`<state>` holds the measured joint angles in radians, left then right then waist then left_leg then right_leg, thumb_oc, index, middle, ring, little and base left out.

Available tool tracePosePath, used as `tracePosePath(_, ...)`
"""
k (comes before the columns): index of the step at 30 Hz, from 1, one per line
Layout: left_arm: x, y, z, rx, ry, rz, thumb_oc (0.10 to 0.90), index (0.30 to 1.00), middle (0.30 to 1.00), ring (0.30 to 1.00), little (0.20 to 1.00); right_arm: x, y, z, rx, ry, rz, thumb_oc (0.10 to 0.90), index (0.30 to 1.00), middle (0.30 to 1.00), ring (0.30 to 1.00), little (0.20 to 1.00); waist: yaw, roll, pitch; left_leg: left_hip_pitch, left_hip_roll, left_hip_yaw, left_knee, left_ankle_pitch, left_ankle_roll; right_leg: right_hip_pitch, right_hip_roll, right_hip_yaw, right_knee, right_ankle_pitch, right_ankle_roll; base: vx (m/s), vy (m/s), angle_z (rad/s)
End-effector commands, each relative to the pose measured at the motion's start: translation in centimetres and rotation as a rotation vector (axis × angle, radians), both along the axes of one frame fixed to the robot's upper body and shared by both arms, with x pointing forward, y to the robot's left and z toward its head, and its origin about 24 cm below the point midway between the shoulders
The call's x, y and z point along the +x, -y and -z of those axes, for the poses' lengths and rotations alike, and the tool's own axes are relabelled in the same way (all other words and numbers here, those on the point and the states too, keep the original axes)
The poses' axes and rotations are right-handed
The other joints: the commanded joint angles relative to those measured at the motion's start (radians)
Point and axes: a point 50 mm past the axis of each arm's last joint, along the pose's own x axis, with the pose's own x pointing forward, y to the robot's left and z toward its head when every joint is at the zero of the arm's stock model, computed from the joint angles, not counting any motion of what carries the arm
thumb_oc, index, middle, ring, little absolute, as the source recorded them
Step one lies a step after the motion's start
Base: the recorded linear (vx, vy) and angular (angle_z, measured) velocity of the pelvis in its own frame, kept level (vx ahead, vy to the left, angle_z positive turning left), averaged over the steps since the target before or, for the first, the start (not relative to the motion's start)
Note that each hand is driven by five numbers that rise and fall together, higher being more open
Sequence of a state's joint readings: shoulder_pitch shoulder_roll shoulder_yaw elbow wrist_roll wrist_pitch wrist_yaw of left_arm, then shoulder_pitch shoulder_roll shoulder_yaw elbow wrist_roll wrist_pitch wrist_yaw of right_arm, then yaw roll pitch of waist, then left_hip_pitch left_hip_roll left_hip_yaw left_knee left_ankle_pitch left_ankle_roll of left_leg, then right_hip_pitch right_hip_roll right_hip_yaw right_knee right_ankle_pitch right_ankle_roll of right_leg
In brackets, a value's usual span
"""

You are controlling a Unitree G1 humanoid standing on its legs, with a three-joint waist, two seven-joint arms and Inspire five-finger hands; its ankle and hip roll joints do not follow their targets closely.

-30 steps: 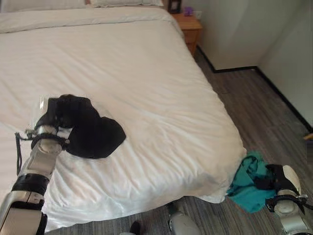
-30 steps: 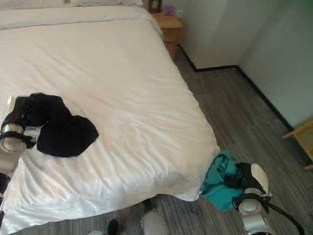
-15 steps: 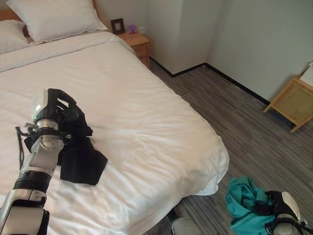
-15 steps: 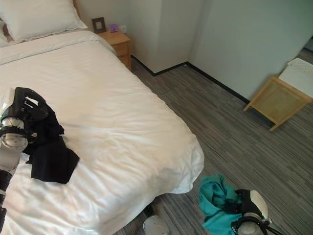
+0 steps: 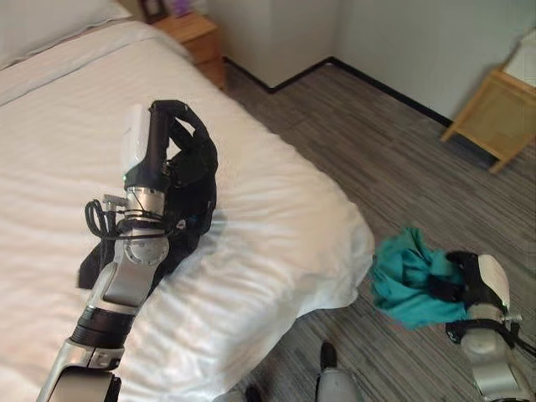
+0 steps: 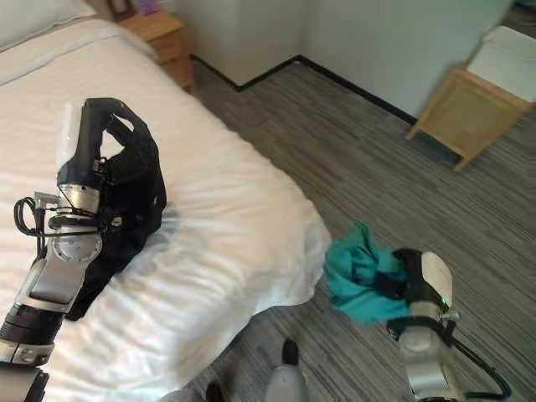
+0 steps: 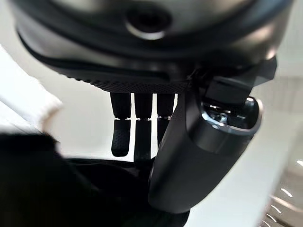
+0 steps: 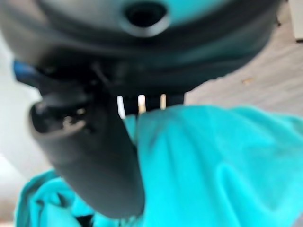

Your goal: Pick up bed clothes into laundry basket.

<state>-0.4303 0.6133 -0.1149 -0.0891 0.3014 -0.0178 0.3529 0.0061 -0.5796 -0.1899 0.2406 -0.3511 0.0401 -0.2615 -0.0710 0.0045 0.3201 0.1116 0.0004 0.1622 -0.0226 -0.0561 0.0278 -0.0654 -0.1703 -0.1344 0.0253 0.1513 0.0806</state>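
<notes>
- Left eye view: left hand (image 5: 172,155) raised above the white-sheeted bed (image 5: 276,218), fingers curled round a crumpled black cloth garment (image 5: 188,197) that hangs from the grip down to the sheet. Right hand (image 5: 477,285) low over the grey wood-grain plank floor (image 5: 377,126), beside the bed corner, clamped on a bunched teal cloth garment (image 5: 410,276) held clear of the floor. Light wooden nightstand (image 5: 194,33) by the head of the bed; light wooden side table (image 5: 494,109) near the far wall.
- Right eye view: same arrangement; the side table bears a white box-like thing (image 6: 507,59) on top.
- Left wrist view: fingers (image 7: 120,127) and thumb bent down into the black garment, bed sheet pale behind.
- Right wrist view: thumb and fingers closed on teal cloth, floor visible past it.
</notes>
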Motion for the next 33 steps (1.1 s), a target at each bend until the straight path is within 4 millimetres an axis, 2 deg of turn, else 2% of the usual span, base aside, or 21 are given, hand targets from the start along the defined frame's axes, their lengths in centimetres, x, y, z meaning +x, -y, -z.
tracePosePath(1, -0.8, 0.2, -4.4, 0.033, 0.281, -0.04, 0.4, 0.3, 0.3, 0.3, 0.3, -0.2, 0.3, -4.9, -0.252, 0.149, -0.077, 0.4, 0.3, 0.3, 0.3, 0.3, 0.029, 0.014, -0.191, 0.023, 0.068, 0.079, -0.065, -0.024, -0.077, 0.094, -0.228, -0.186, 0.074, 0.004, 0.161, -0.03, -0.123, -0.85)
tracePosePath(3, -0.7, 0.2, -4.4, 0.043, 0.277, -0.044, 0.4, 0.3, 0.3, 0.3, 0.3, 0.0, 0.2, -5.0, -0.256, 0.146, -0.088, 0.4, 0.3, 0.3, 0.3, 0.3, 0.036, 0.006, -0.198, 0.021, 0.069, 0.091, -0.065, -0.018, -0.082, 0.116, -0.219, -0.201, 0.024, 0.003, 0.167, 0.01, -0.195, -0.47)
tracePosePath(4, -0.7, 0.2, -4.4, 0.036, 0.279, -0.046, 0.4, 0.3, 0.3, 0.3, 0.3, 0.2, -0.3, -5.3, -0.266, 0.159, -0.113, 0.4, 0.3, 0.3, 0.3, 0.3, 0.037, -0.001, -0.209, 0.016, 0.086, 0.111, -0.064, -0.003, -0.098, 0.132, -0.199, -0.198, -0.043, 0.006, 0.177, 0.03, -0.203, -0.57)
tracePosePath(6, -0.7, 0.3, -4.4, 0.028, 0.283, -0.041, 0.4, 0.3, 0.3, 0.3, 0.3, 0.3, -0.4, -5.4, -0.268, 0.163, -0.121, 0.4, 0.3, 0.3, 0.3, 0.3, 0.035, 0.001, -0.214, 0.01, 0.098, 0.115, -0.065, 0.007, -0.109, 0.138, -0.181, -0.183, -0.076, 0.002, 0.178, 0.02, -0.147, -0.47)
tracePosePath(9, -0.6, 0.7, -5.2, 0.024, 0.317, -0.036, 0.4, 0.3, 0.3, 0.3, 0.3, 0.7, -0.8, -6.6, -0.285, 0.202, -0.16, 0.4, 0.3, 0.3, 0.3, 0.3, 0.021, 0.017, -0.225, -0.005, 0.134, 0.123, -0.065, 0.037, -0.134, 0.139, -0.137, -0.147, -0.111, -0.037, 0.172, 0.04, -0.166, -0.44)
tracePosePath(13, -0.3, 1.5, -6.9, 0.03, 0.365, -0.012, 0.4, 0.3, 0.3, 0.3, 0.3, 1.2, -1.2, -8.1, -0.319, 0.256, -0.186, 0.4, 0.3, 0.3, 0.3, 0.3, 0.01, 0.036, -0.228, -0.019, 0.159, 0.122, -0.065, 0.053, -0.152, 0.137, -0.11, -0.141, -0.113, -0.076, 0.164, 0.0, -0.108, -0.21)
tracePosePath(16, -0.2, 2.9, -8.8, 0.022, 0.418, 0.042, 0.4, 0.3, 0.3, 0.3, 0.3, 2.0, -2.1, -11.3, -0.386, 0.368, -0.241, 0.4, 0.3, 0.3, 0.3, 0.3, -0.005, 0.055, -0.234, -0.022, 0.188, 0.118, -0.065, 0.078, -0.17, 0.148, -0.079, -0.134, -0.113, -0.108, 0.147, 0.02, -0.128, -0.32)
tracePosePath(17, -0.2, 2.9, -8.9, 0.021, 0.42, 0.042, 0.4, 0.3, 0.3, 0.3, 0.3, 2.0, -2.1, -11.4, -0.387, 0.37, -0.24, 0.4, 0.3, 0.3, 0.3, 0.3, -0.005, 0.057, -0.231, -0.022, 0.19, 0.118, -0.065, 0.079, -0.172, 0.149, -0.077, -0.134, -0.112, -0.108, 0.145, 0.02, -0.153, -0.02)
tracePosePath(18, 0.0, 3.5, -9.5, 0.005, 0.432, 0.065, 0.4, 0.3, 0.3, 0.3, 0.3, 2.4, -3.1, -13.3, -0.422, 0.44, -0.288, 0.4, 0.3, 0.3, 0.3, 0.3, -0.013, 0.069, -0.231, -0.021, 0.206, 0.119, -0.065, 0.093, -0.179, 0.15, -0.06, -0.125, -0.108, -0.125, 0.138, 0.01, -0.106, -0.05)
tracePosePath(19, 0.0, 3.5, -9.5, 0.005, 0.432, 0.065, 0.4, 0.3, 0.3, 0.3, 0.3, 2.4, -3.1, -13.3, -0.422, 0.44, -0.288, 0.4, 0.3, 0.3, 0.3, 0.3, -0.013, 0.069, -0.231, -0.021, 0.206, 0.119, -0.065, 0.093, -0.179, 0.15, -0.06, -0.125, -0.108, -0.125, 0.138, 0.02, -0.139, -0.05)
tracePosePath(21, 0.2, 3.8, -10.7, 0.003, 0.458, 0.071, 0.4, 0.3, 0.3, 0.3, 0.3, 3.0, -4.4, -15.7, -0.46, 0.519, -0.36, 0.4, 0.3, 0.3, 0.3, 0.3, -0.019, 0.088, -0.226, -0.009, 0.24, 0.127, -0.065, 0.11, -0.2, 0.155, -0.022, -0.105, -0.102, -0.159, 0.119, 0.04, -0.17, -0.07)
tracePosePath(24, 0.5, 3.6, -11.8, 0.015, 0.475, 0.058, 0.4, 0.3, 0.3, 0.3, 0.3, 3.6, -5.2, -17.1, -0.487, 0.55, -0.398, 0.4, 0.3, 0.3, 0.3, 0.3, -0.021, 0.097, -0.22, -0.001, 0.263, 0.138, -0.065, 0.131, -0.209, 0.153, 0.003, -0.093, -0.101, -0.167, 0.103, 0.06, -0.191, -0.18)
tracePosePath(25, 0.9, 3.4, -13.6, 0.036, 0.496, 0.029, 0.4, 0.3, 0.3, 0.3, 0.3, 4.1, -5.8, -18.9, -0.535, 0.583, -0.429, 0.4, 0.3, 0.3, 0.3, 0.3, -0.019, 0.104, -0.219, 0.017, 0.288, 0.142, -0.057, 0.162, -0.224, 0.166, 0.028, -0.081, -0.104, -0.194, 0.092, 0.04, -0.161, -0.23)
tracePosePath(26, 0.9, 3.3, -13.8, 0.036, 0.5, 0.028, 0.4, 0.3, 0.3, 0.3, 0.3, 4.1, -5.8, -19.0, -0.535, 0.587, -0.43, 0.4, 0.3, 0.3, 0.3, 0.3, -0.019, 0.105, -0.215, 0.016, 0.291, 0.144, -0.06, 0.17, -0.225, 0.163, 0.031, -0.08, -0.105, -0.188, 0.088, 0.08, -0.23, -0.27)
tracePosePath(27, 1.0, 3.1, -14.6, 0.037, 0.511, 0.018, 0.4, 0.3, 0.3, 0.3, 0.3, 4.3, -5.8, -19.5, -0.543, 0.593, -0.431, 0.4, 0.3, 0.3, 0.3, 0.3, -0.017, 0.105, -0.209, 0.021, 0.308, 0.143, -0.041, 0.201, -0.229, 0.171, 0.045, -0.073, -0.107, -0.197, 0.08, 0.02, -0.257, -0.21)
tracePosePath(28, 1.3, 2.8, -16.4, 0.035, 0.523, -0.007, 0.4, 0.3, 0.3, 0.3, 0.3, 4.7, -6.6, -21.2, -0.576, 0.628, -0.453, 0.4, 0.3, 0.3, 0.3, 0.3, 0.007, 0.096, -0.176, -0.027, 0.329, 0.05, 0.104, 0.273, -0.232, 0.188, 0.066, -0.049, -0.106, -0.207, 0.055, 0.02, -0.254, -0.3)
tracePosePath(29, 1.3, 2.8, -16.6, 0.036, 0.527, -0.008, 0.4, 0.3, 0.3, 0.3, 0.3, 4.8, -6.6, -21.4, -0.575, 0.633, -0.453, 0.4, 0.3, 0.3, 0.3, 0.3, 0.004, 0.095, -0.172, -0.036, 0.331, 0.046, 0.11, 0.276, -0.232, 0.184, 0.068, -0.051, -0.108, -0.2, 0.053, -0.02, -0.388, -0.77)
tracePosePath(30, 1.5, 2.6, -18.5, 0.026, 0.54, -0.03, 0.4, 0.3, 0.3, 0.3, 0.3, 5.2, -7.8, -23.6, -0.605, 0.69, -0.476, 0.4, 0.3, 0.3, 0.3, 0.3, 0.031, 0.048, -0.144, -0.11, 0.302, -0.099, 0.321, 0.274, -0.201, 0.184, 0.058, -0.007, -0.104, -0.199, 0.023, -0.05, -0.211, -0.88)
tracePosePath(31, 1.5, 2.5, -18.7, 0.027, 0.545, -0.032, 0.4, 0.3, 0.3, 0.3, 0.3, 5.3, -7.9, -23.8, -0.604, 0.696, -0.477, 0.4, 0.3, 0.3, 0.3, 0.3, 0.026, 0.046, -0.141, -0.124, 0.301, -0.104, 0.332, 0.275, -0.199, 0.179, 0.057, -0.009, -0.104, -0.193, 0.023, -0.05, -0.361, -1.08)
tracePosePath(32, 1.5, 2.8, -20.2, 0.014, 0.569, -0.041, 0.4, 0.3, 0.3, 0.3, 0.3, 5.6, -9.5, -25.8, -0.619, 0.756, -0.516, 0.4, 0.3, 0.3, 0.3, 0.3, 0.039, 0.008, -0.127, -0.188, 0.265, -0.174, 0.51, 0.237, -0.178, 0.18, 0.038, 0.016, -0.101, -0.189, 0.011, -0.06, -0.147, -0.75)
tracePosePath(33, 1.5, 2.8, -20.4, 0.015, 0.574, -0.044, 0.4, 0.3, 0.3, 0.3, 0.3, 5.7, -9.6, -25.9, -0.618, 0.761, -0.516, 0.4, 0.3, 0.3, 0.3, 0.3, 0.035, 0.007, -0.126, -0.197, 0.263, -0.175, 0.514, 0.241, -0.175, 0.174, 0.037, 0.016, -0.102, -0.184, 0.011, 0.04, -0.255, -0.64)
